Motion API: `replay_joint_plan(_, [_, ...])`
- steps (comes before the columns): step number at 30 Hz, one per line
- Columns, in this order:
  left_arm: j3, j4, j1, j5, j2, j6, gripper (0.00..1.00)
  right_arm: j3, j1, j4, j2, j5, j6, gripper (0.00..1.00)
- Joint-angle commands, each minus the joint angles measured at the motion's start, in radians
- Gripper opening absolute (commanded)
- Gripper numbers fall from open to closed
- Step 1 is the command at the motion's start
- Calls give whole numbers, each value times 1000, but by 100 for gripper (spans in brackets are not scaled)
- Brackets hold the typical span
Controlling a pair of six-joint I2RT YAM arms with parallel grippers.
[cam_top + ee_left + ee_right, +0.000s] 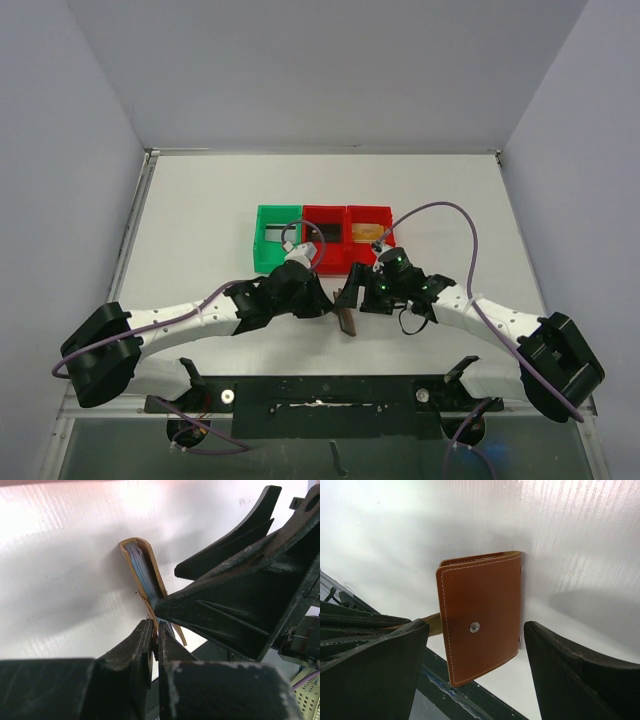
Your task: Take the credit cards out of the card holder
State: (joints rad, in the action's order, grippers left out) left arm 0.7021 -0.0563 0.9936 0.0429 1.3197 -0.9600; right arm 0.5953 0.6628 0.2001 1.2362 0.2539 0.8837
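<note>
The brown leather card holder (480, 610) hangs upright above the table between my two grippers, and also shows in the top view (347, 318). My left gripper (155, 628) is shut on a thin tan flap at its edge. In the left wrist view the card holder (150, 560) is edge-on, and pale blue credit card edges (141, 572) show tucked inside it. My right gripper (476, 629) is open, one finger on each side of the holder's snap face, not touching it. No card lies outside the holder.
A green bin (262, 250) and two red bins (325, 262) (368, 212) stand in a row just behind the grippers. The table's dark front edge (470, 700) runs below the holder.
</note>
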Motion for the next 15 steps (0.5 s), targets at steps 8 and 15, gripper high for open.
replay_joint_plan(8, [64, -9, -4, -1, -25, 27, 0, 38, 9, 70, -3, -96, -21, 51])
replay_joint_plan(15, [84, -80, -9, 30, -51, 53, 0, -2, -15, 82, -63, -136, -5, 42])
